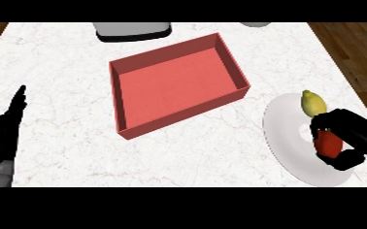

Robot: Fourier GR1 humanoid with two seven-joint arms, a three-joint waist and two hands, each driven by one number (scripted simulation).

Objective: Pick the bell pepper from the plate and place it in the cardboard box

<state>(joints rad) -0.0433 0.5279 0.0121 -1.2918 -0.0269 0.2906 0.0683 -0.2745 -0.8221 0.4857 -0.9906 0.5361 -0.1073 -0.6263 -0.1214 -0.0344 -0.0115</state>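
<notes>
Right hand [342,140] at lower right, fingers curled around the red pepper [328,144] over the plate [287,136], a lemon [313,103] just above. Box [175,85] sits centre; left hand [10,126] rests at left edge, fingers straight and together.

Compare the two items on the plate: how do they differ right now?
The red bell pepper is enclosed by the right hand, its fingers curled round it; the yellow lemon lies free, untouched. The bell pepper sits toward the plate's near side, the lemon at its far edge. The lemon shows whole, the bell pepper partly hidden by fingers. Both are on the white plate, right of the red box.
</notes>
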